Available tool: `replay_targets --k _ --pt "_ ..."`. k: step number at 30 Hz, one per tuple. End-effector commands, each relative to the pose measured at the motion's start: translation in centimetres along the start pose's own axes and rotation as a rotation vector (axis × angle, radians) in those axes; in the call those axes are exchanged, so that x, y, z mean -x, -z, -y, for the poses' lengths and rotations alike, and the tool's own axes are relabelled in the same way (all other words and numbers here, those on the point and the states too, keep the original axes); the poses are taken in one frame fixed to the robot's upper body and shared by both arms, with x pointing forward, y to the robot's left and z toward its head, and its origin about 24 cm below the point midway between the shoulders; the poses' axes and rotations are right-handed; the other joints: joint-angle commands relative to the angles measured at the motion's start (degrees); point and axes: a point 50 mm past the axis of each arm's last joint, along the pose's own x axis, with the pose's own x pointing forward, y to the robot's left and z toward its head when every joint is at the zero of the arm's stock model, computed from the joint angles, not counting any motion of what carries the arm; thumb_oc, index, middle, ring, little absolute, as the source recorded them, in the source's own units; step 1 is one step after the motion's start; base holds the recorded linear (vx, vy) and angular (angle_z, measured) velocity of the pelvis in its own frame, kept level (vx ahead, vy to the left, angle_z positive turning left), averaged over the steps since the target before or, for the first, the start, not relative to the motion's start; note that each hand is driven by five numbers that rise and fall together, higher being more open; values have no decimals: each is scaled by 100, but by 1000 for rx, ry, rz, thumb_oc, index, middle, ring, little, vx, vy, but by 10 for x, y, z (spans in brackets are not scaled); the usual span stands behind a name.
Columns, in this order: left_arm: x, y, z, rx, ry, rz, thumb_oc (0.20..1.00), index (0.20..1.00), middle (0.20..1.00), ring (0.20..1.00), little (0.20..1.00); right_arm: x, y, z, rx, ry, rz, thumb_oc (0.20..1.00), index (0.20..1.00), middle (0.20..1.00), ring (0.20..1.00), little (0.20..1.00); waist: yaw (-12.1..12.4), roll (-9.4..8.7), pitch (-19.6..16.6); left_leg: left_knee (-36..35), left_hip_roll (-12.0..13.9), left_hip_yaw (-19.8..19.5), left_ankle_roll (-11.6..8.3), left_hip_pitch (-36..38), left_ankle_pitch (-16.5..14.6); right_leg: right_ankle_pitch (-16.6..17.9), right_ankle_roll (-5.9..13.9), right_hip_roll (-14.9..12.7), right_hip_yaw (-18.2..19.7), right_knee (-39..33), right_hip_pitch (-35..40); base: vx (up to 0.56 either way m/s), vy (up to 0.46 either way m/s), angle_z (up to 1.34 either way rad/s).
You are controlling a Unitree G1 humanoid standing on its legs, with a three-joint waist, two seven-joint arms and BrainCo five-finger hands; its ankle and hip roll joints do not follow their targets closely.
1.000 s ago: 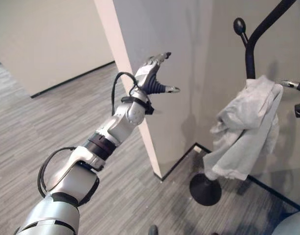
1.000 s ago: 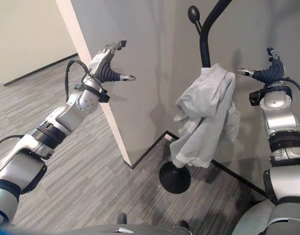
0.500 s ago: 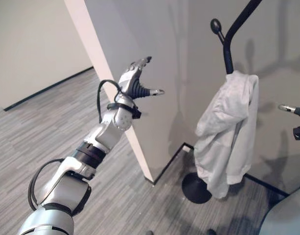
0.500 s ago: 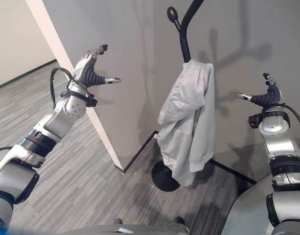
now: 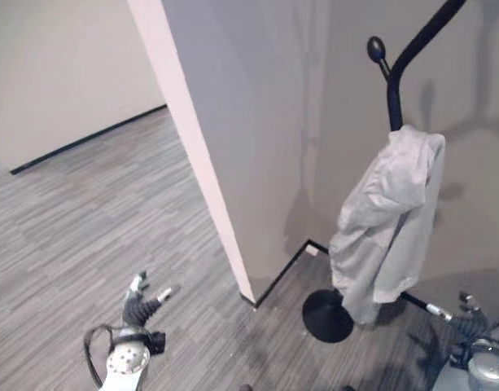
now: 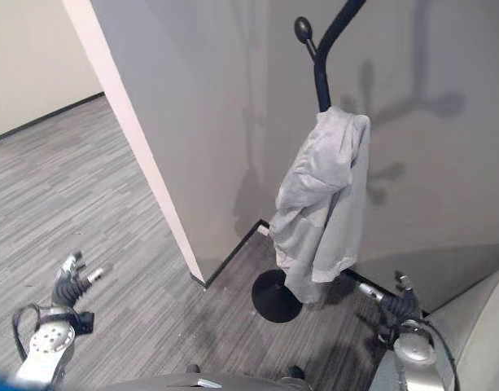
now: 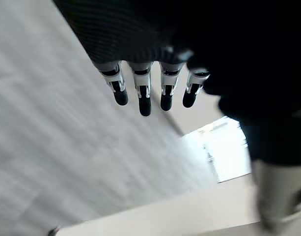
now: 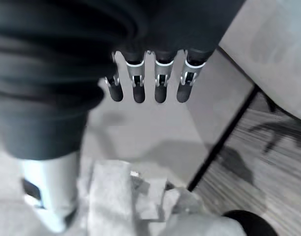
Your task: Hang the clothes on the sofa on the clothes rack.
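Grey striped carpet runs up to a pale wall corner point(image 5: 202, 171), and in the recess past it stands the black clothes rack point(image 6: 321, 77) on its round base point(image 6: 276, 296). The grey garment point(image 6: 322, 208) is draped on the rack below its upper arms, hanging in loose folds nearly to the base, well apart from both hands. The left hand point(image 6: 72, 278) is low over the carpet with fingers straight and relaxed, holding nothing; its fingers point(image 7: 143, 101) show empty over the floor in the wrist view. The right hand point(image 6: 397, 300) is low beside the base and below the garment's hem, fingers point(image 8: 136, 88) likewise loose and empty.

The main risk appears to be the drape itself: the garment seems to hang more to one side, so it could slide off. A careless lift of the right hand could brush the hem and drag it down or rock the rack.
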Motion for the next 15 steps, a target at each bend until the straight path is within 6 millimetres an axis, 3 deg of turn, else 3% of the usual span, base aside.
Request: replay_targets --k 1,4,9,12,14,15 --pt "-10 -14 -8 85 35 71 1000 1000 1000 1000 1000 -11 -13 -12 -46 -49 47 1000 1000 1000 1000 1000 10 -263 156 62 -108 244 107 246 -572 -452 168 -1 -238 85 208 10 39 -7" --pt "0 29 6 121 87 -112 1000 1000 1000 1000 1000 1 25 -38 -92 -132 -109 1000 1000 1000 1000 1000 28 -245 187 62 -123 252 118 272 -582 -457 169 -12 -247 85 235 9 17 -3" --pt "14 84 39 21 184 -381 1000 1000 1000 1000 1000 17 69 -77 -137 -201 -349 1000 1000 1000 1000 1000 37 -236 155 62 -160 246 129 253 -569 -443 169 -33 -262 85 212 0 0 0" --pt "21 97 58 -29 240 -462 1000 1000 1000 1000 1000 28 85 -96 -116 -242 -452 1000 1000 1000 1000 1000 38 -221 149 62 -162 249 126 281 -581 -445 158 -38 -283 85 222 0 0 0" --pt "41 122 70 -101 294 -607 1000 1000 1000 1000 1000 41 95 -114 -84 -315 -512 1000 1000 1000 1000 1000 40 -224 81 62 -168 282 122 356 -614 -466 147 -43 -311 85 286 33 6 1" --pt "41 122 70 -101 294 -607 1000 1000 1000 1000 1000 41 95 -114 -84 -315 -512 1000 1000 1000 1000 1000 38 -223 83 62 -168 281 122 357 -614 -466 147 -43 -312 85 288 41 0 1"
